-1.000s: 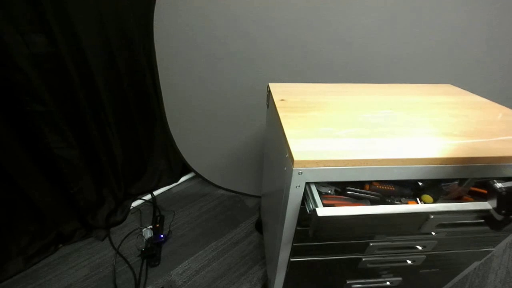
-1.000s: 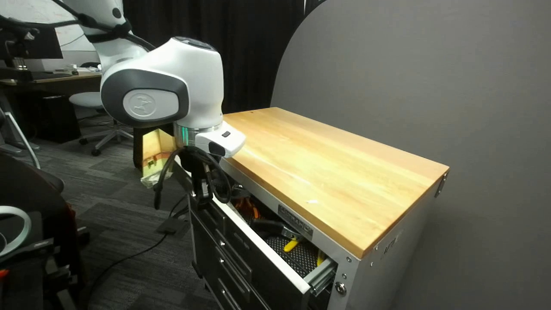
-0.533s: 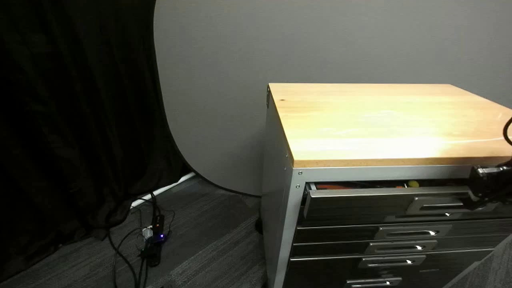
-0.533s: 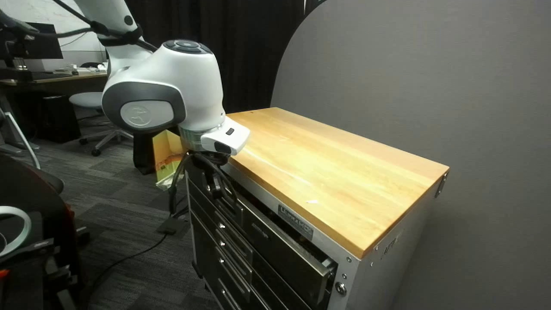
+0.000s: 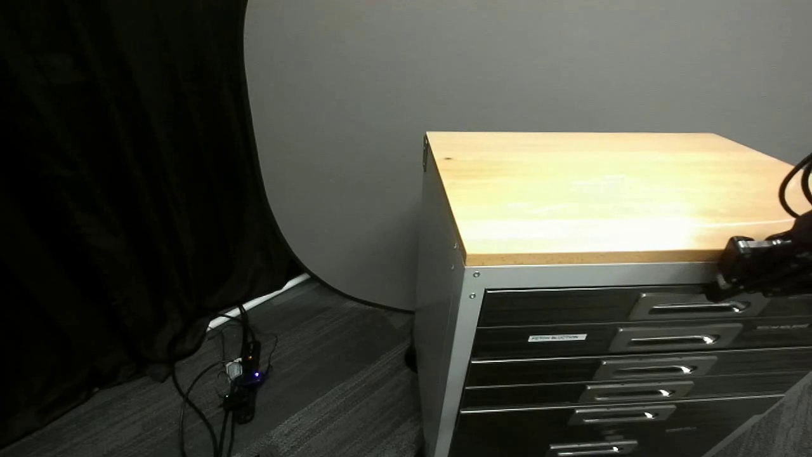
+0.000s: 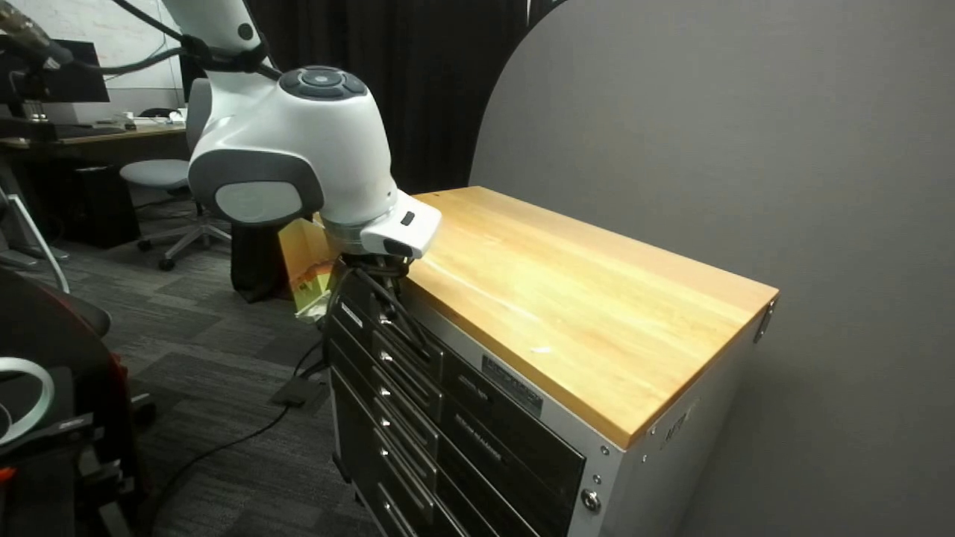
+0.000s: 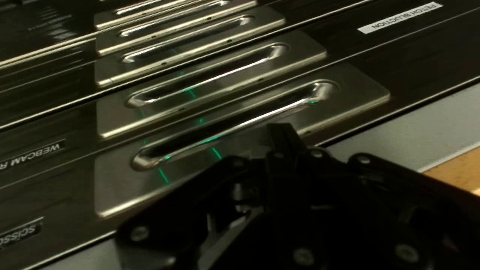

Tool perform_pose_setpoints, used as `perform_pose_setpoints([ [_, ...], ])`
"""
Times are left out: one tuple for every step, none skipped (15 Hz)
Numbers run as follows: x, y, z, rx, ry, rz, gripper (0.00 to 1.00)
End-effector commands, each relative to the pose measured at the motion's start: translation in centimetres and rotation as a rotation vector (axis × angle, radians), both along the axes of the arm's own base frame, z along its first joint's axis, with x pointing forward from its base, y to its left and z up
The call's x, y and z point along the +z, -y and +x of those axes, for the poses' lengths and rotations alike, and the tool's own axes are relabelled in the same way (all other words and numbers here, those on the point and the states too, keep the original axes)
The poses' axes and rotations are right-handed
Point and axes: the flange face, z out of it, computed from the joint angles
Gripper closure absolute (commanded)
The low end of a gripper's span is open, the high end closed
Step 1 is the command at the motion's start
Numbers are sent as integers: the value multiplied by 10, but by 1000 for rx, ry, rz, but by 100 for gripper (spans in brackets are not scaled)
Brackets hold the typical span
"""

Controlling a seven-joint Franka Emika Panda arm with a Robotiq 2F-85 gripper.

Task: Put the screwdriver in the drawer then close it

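The drawer, uppermost in the cabinet, is shut flush with the frame in both exterior views. In the wrist view its dark front and silvery handle strip lie nearest the gripper. My gripper is shut with its fingertips together and nothing between them. The fingertips stand in front of the handle strip near its upper edge; I cannot tell whether they touch it. In an exterior view the gripper's dark body is at the cabinet's upper right. The screwdriver is not in view; the drawer's inside is hidden.
The wooden top overhangs right above the drawer, with its front edge close to the gripper. Lower drawers with like handles are shut. Cables hang from the wrist, and a yellow box-like thing shows beside the arm.
The drawer was open with tools showing, then partly open, and is now fully shut. The gripper moved with it toward the cabinet, leftward in an exterior view, and the hand tilted.
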Motion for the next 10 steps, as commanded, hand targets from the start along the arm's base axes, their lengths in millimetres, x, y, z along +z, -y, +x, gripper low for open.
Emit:
perform_pose_setpoints([
  [27,10,4,60,-43,39,66],
  [34,14,2,84,-85,56,58],
  [33,13,-10,123,-144,58,51],
  [37,10,-17,164,-199,55,44],
  [52,9,-20,200,-232,46,35],
  [57,4,-27,238,-292,23,28],
  [68,-1,-28,300,-322,21,19],
  [78,-7,-32,335,-369,-3,12],
  [89,-14,-36,372,-410,-30,4],
  [103,-21,-39,411,-447,-60,1],
])
